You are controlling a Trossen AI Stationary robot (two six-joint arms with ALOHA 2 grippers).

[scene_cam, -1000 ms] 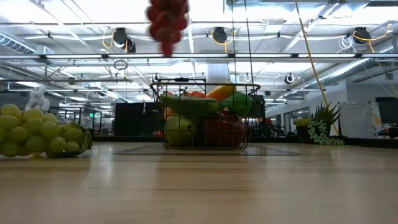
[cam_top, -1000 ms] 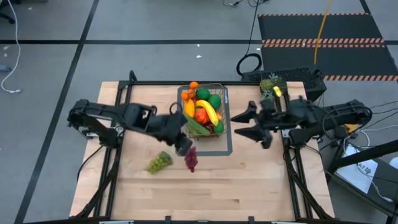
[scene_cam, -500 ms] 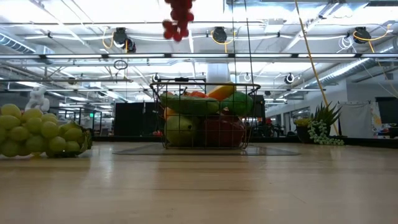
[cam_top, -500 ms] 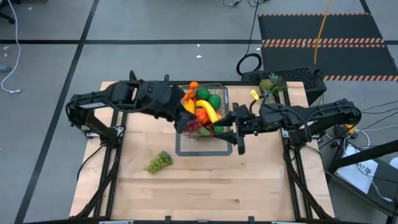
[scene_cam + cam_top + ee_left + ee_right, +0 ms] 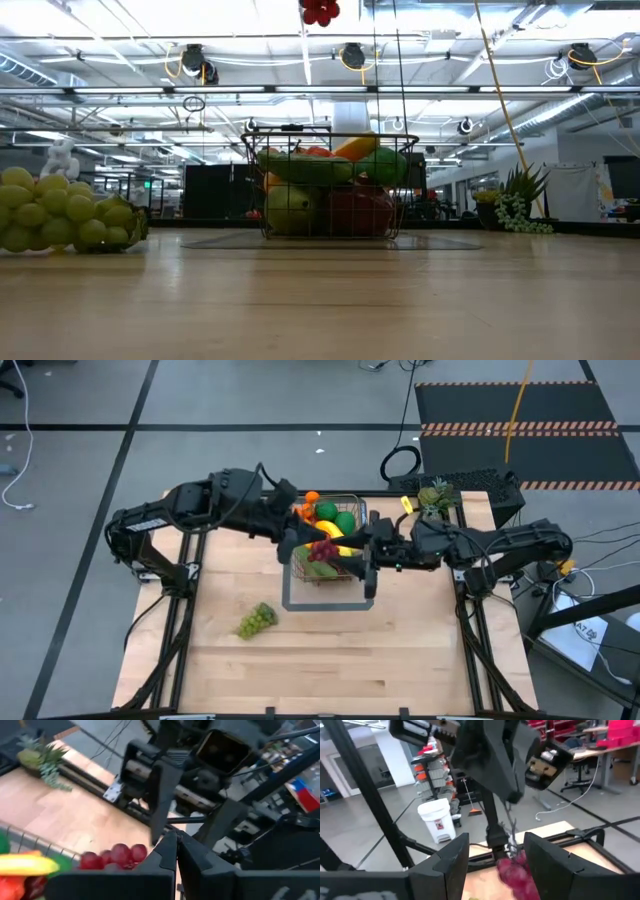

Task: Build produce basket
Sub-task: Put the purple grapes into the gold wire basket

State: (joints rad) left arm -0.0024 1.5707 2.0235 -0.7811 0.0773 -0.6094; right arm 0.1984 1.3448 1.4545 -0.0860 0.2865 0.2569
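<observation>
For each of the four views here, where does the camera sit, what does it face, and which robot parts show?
High view: above the table, looking down; both arms meet over the basket.
Low view: at tabletop height, facing the basket; no arm shows, only red grapes hanging.
Left wrist view: behind the shut left gripper, facing the right arm.
Right wrist view: behind the right gripper, facing the left arm.
All four show the red grapes.

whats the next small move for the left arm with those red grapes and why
Probably hold the grapes steady, then release once the right gripper closes on them: the left gripper, jaws shut, holds the red grapes above the basket, while the right gripper hovers alongside them.
</observation>
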